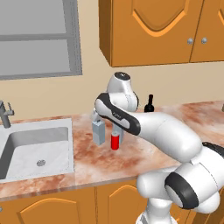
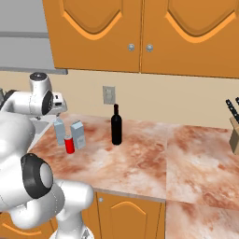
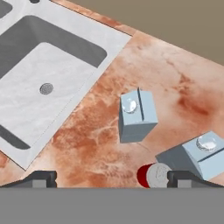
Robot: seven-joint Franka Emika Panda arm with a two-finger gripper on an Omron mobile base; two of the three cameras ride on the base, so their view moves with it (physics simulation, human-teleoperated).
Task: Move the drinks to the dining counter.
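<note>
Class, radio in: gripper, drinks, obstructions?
Gripper open, above the sink counter. Two cartons, red can, black bottle standing there. Cartons crowd the can.

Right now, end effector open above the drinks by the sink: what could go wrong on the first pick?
1. The red can and two cartons stand bunched together; the open end effector coming down on one could tip a neighbour.
2. The sink lies close beside them, so a knocked carton might fall in.
3. The bottle is tall and slim, likely to topple if bumped.

A grey-blue carton (image 1: 99, 132) stood beside the red can (image 1: 115, 142) on the marble surface (image 1: 131, 159). The black bottle (image 1: 149, 104) stood behind the arm (image 1: 144, 127), right of the sink (image 1: 37, 148).
</note>
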